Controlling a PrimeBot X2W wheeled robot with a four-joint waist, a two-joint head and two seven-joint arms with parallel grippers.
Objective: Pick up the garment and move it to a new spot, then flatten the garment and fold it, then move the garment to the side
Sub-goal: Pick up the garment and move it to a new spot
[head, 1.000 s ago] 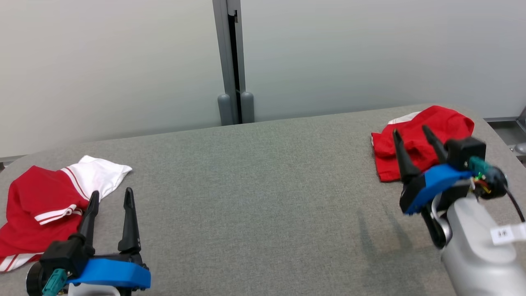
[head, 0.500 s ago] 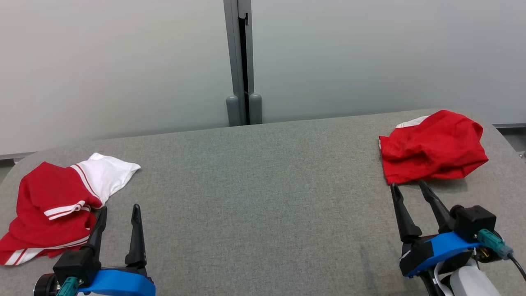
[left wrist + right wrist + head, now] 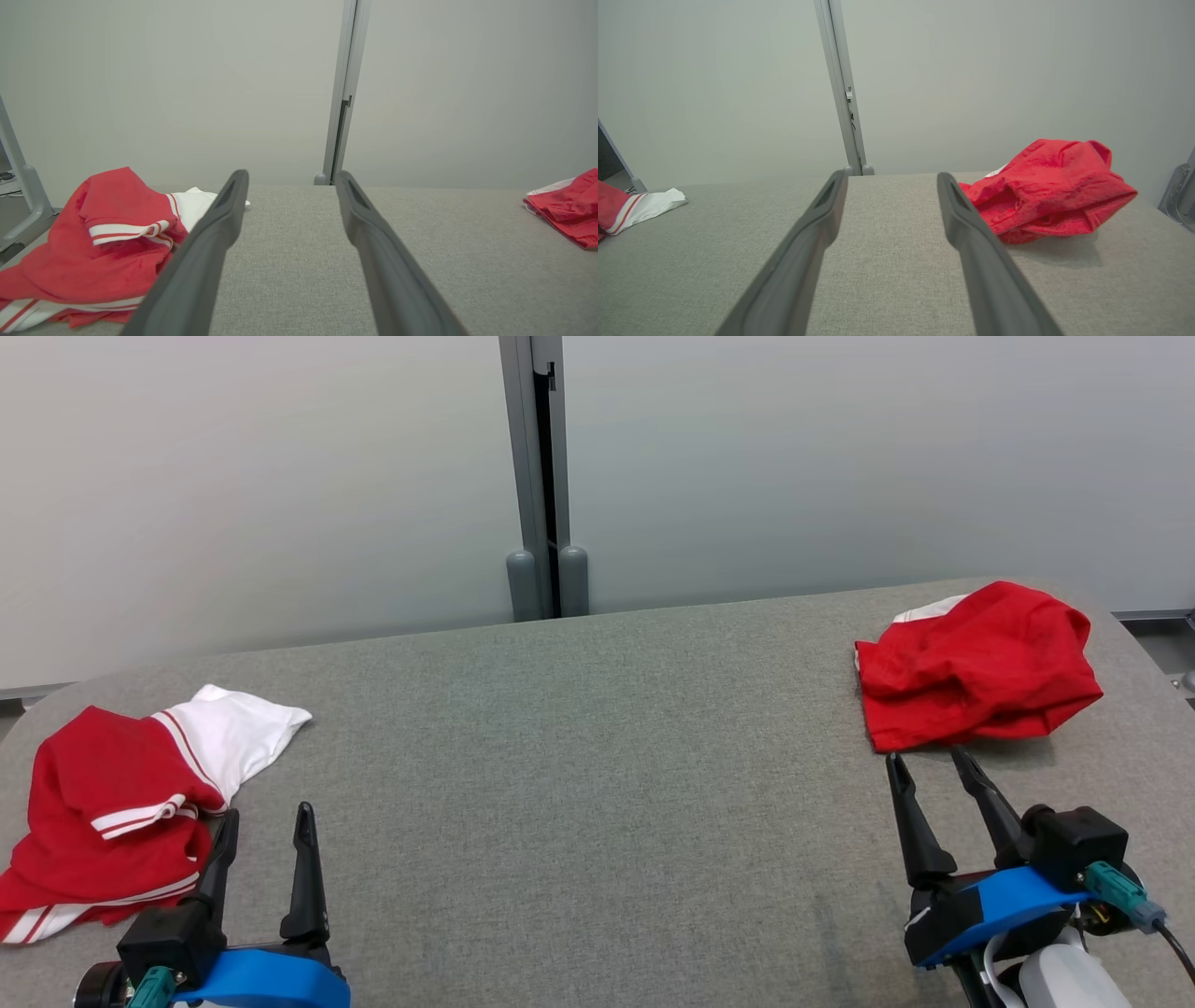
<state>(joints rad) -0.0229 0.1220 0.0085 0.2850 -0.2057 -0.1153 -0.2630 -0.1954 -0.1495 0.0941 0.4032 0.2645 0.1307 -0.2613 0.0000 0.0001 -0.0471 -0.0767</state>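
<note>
A crumpled red garment with white striped sleeves (image 3: 103, 803) lies at the table's left end. My left gripper (image 3: 266, 812) hovers just to its right, open and empty, its left finger close to the cloth edge. In the left wrist view the same garment (image 3: 107, 242) sits left of the open left gripper (image 3: 290, 175). A second, bunched red garment (image 3: 976, 663) rests at the far right. My right gripper (image 3: 928, 756) stands open just in front of its near edge, apart from it. The right wrist view shows that garment (image 3: 1050, 191) right of the open right gripper (image 3: 891, 175).
The grey fabric table (image 3: 597, 756) stretches bare between the two garments. A pale wall with a grey vertical post (image 3: 541, 476) stands behind its far edge. Metal frame parts (image 3: 23, 196) show past the table's left end.
My right gripper has drawn back from over the right red garment to a spot in front of it. The head camera has shifted a little. Both garments lie as before.
</note>
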